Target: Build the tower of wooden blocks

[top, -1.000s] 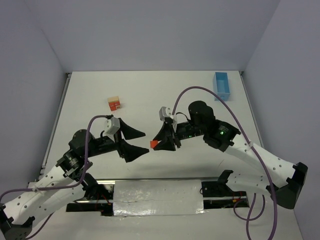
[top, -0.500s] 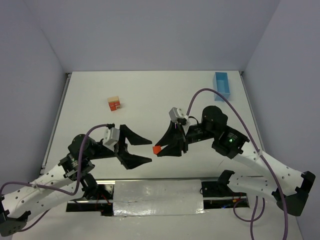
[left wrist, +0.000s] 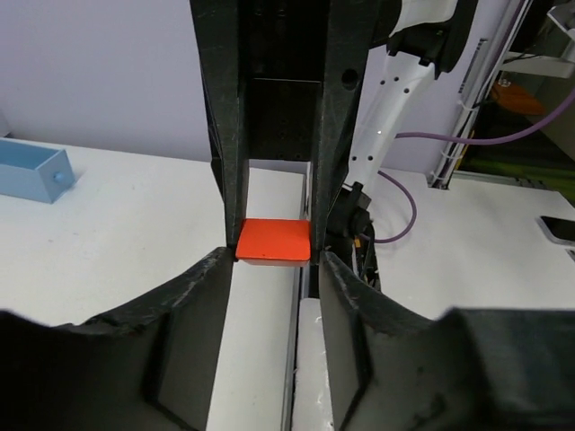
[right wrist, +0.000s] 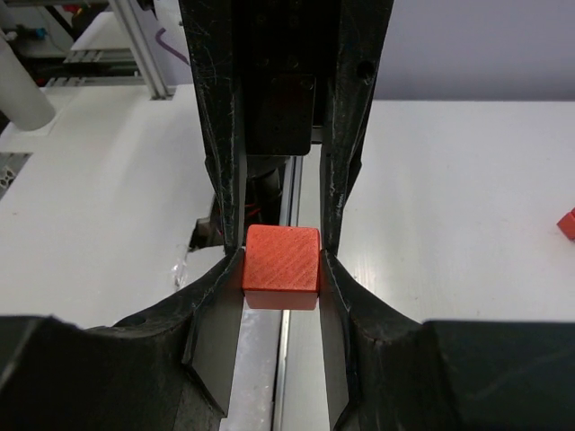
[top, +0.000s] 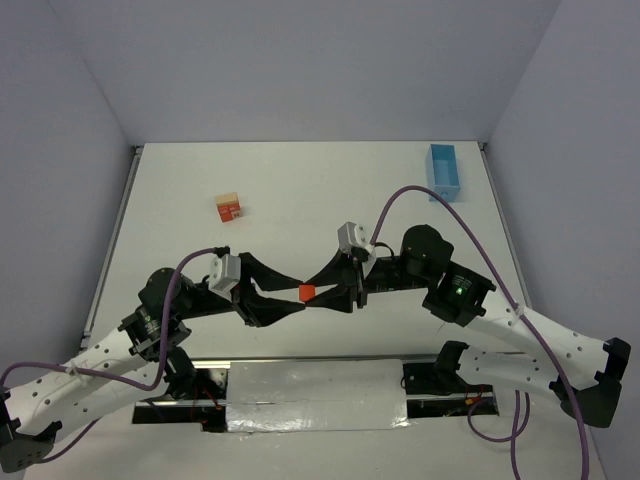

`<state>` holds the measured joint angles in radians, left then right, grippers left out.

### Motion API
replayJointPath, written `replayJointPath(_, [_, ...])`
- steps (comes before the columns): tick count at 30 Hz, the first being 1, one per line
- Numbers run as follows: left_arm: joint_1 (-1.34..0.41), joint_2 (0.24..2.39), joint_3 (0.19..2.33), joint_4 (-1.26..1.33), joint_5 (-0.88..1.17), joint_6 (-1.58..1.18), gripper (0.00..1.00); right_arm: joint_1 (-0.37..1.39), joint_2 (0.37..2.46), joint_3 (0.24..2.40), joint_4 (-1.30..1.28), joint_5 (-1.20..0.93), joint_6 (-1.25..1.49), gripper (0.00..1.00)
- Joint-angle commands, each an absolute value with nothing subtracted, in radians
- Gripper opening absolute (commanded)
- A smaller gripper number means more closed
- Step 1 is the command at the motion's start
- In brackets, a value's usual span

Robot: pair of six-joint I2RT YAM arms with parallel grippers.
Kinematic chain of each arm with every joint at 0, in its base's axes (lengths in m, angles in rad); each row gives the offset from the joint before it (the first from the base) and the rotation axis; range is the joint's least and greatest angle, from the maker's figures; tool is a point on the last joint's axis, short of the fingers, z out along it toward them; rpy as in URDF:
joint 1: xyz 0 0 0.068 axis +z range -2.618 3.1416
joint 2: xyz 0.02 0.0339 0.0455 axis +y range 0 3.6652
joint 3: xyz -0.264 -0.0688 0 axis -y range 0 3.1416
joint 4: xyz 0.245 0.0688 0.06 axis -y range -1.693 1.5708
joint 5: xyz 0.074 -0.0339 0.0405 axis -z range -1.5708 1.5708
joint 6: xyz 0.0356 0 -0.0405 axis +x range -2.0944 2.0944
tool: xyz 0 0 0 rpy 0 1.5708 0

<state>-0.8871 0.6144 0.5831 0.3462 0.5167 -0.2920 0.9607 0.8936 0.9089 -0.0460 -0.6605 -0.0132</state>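
Cube (top: 307,291): red, held in the air, far from the blue tray (top: 442,170), off to its left and nearer the front.
Right claw (top: 313,293): squeezed tight on the cube.
Left claw (top: 301,294): partly open, one finger each side of the cube; touching or not, cannot tell.
Block stack (top: 229,207): on the table (top: 300,190), far left of the tray.

Red-orange cube (right wrist: 281,260); light-blue tray (top: 443,170); black jaws; white table (top: 300,180)
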Motion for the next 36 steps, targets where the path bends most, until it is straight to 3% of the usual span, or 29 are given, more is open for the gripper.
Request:
replayJointPath(1, [-0.896, 0.604, 0.601, 0.393, 0.499, -0.244, 0.53, 0.985, 0.907, 0.92, -0.008, -0.591, -0.063, 0.0])
replayJointPath(5, [-0.896, 0.617, 0.604, 0.39, 0.497, -0.242, 0.42, 0.985, 0.905, 0.91, -0.003, -0.597, -0.069, 0.0])
replayJointPath(7, [-0.896, 0.624, 0.607, 0.388, 0.497, -0.242, 0.42, 0.985, 0.905, 0.908, -0.005, -0.603, -0.074, 0.0])
replayJointPath(10, [-0.896, 0.627, 0.607, 0.394, 0.512, -0.248, 0.52, 0.983, 0.907, 0.905, -0.012, -0.601, -0.08, 0.0])
replayJointPath(15, [-0.896, 0.629, 0.615, 0.376, 0.515, -0.245, 0.52, 0.983, 0.914, 0.91, -0.032, -0.592, -0.083, 0.0])
replayJointPath(19, [-0.896, 0.626, 0.633, 0.339, 0.508, -0.235, 0.59, 0.982, 0.923, 0.919, -0.057, -0.594, -0.097, 0.0])
replayJointPath(36, [-0.896, 0.583, 0.634, 0.284, 0.474, -0.213, 0.54, 0.982, 0.9, 0.916, -0.09, -0.54, -0.103, 0.0])
